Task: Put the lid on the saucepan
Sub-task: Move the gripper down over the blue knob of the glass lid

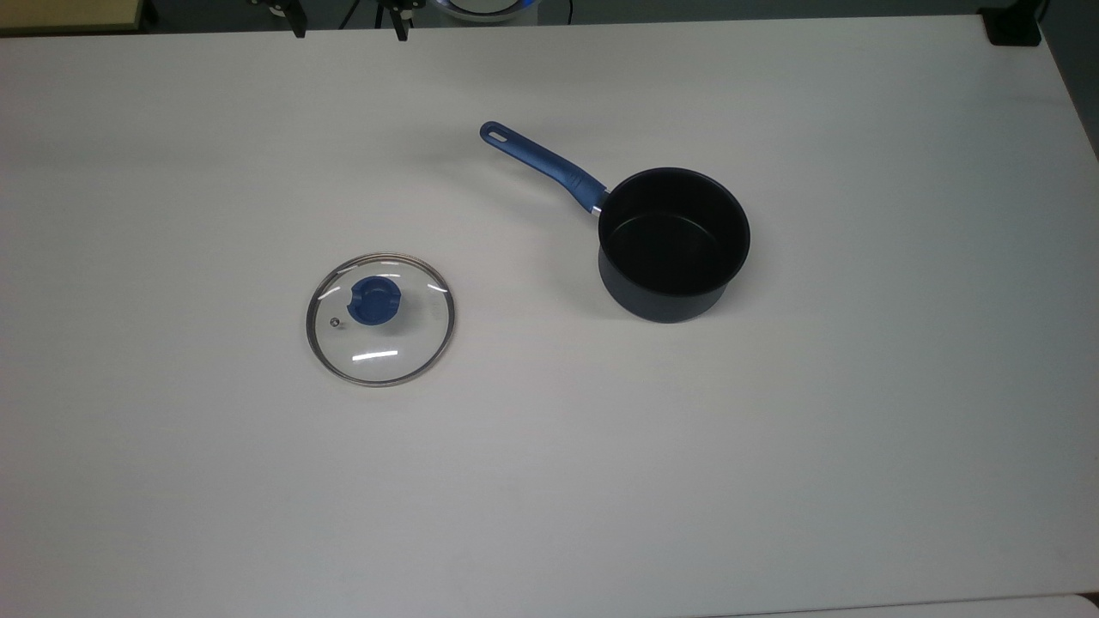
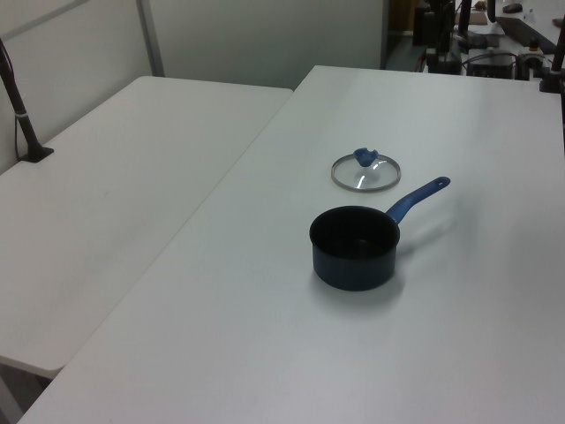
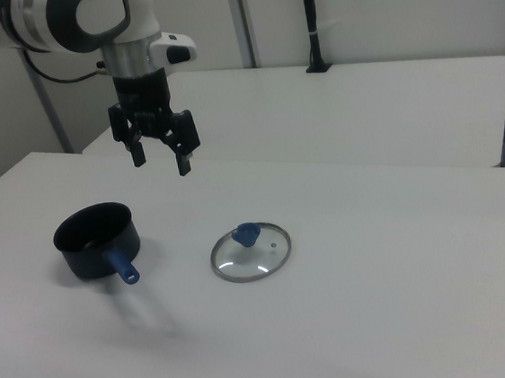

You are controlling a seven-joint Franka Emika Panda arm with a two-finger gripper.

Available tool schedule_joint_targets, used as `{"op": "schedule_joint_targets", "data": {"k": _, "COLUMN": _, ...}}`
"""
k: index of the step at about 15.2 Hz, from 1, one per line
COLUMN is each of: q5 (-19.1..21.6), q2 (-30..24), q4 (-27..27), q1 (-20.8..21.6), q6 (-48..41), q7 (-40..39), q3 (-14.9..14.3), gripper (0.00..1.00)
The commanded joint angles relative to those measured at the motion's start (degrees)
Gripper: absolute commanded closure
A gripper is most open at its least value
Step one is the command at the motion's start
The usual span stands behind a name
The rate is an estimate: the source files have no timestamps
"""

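1. Clear glass forms the round lid (image 1: 380,319), ringed by a thin metal rim, with a blue central knob (image 1: 373,300) and a small steam vent beside the knob toward the top view's left. It lies flat on the white table (image 1: 549,481), knob upward, a bright strip of reflected light across the glass.
2. The small deep round saucepan (image 1: 674,245) is dark navy outside and black inside, uncovered and with nothing seen inside. Its long blue handle (image 1: 543,165) ends in a loop hole and points toward the top view's upper left.
3. Lid and saucepan stand well apart: in the top view the lid is to the left and slightly lower, the saucepan to the right; in the left view the lid sits beyond the saucepan.
4. The black two-finger gripper (image 3: 161,162) on the white and grey arm hangs above the table in the right view, higher than both items and touching neither. Its fingers are spread apart and hold nothing.
5. In the right view the arm is cut off at the picture's upper left edge, and the near end of the saucepan's handle hides part of the pot's wall.
6. Counted: one lid, one saucepan, one gripper, and two white tables side by side in the left view.
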Motion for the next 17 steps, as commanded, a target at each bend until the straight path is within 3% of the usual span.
{"op": "schedule_joint_targets", "data": {"k": 1, "q5": 1.0, "q2": -1.0, "q4": -0.3, "q1": -0.3, "q6": -0.8, "q7": -0.8, "q3": -0.4, "gripper": 0.0}}
{"op": "schedule_joint_targets", "data": {"k": 13, "q5": 1.4, "q2": 2.2, "q4": -0.2, "q1": -0.2, "q6": 4.4, "q7": -1.1, "q3": -0.2, "gripper": 0.0}}
{"op": "schedule_joint_targets", "data": {"k": 17, "q5": 3.5, "q2": 7.2, "q4": -0.2, "q1": -0.4, "q6": 14.2, "q7": -0.3, "q3": -0.2, "gripper": 0.0}}
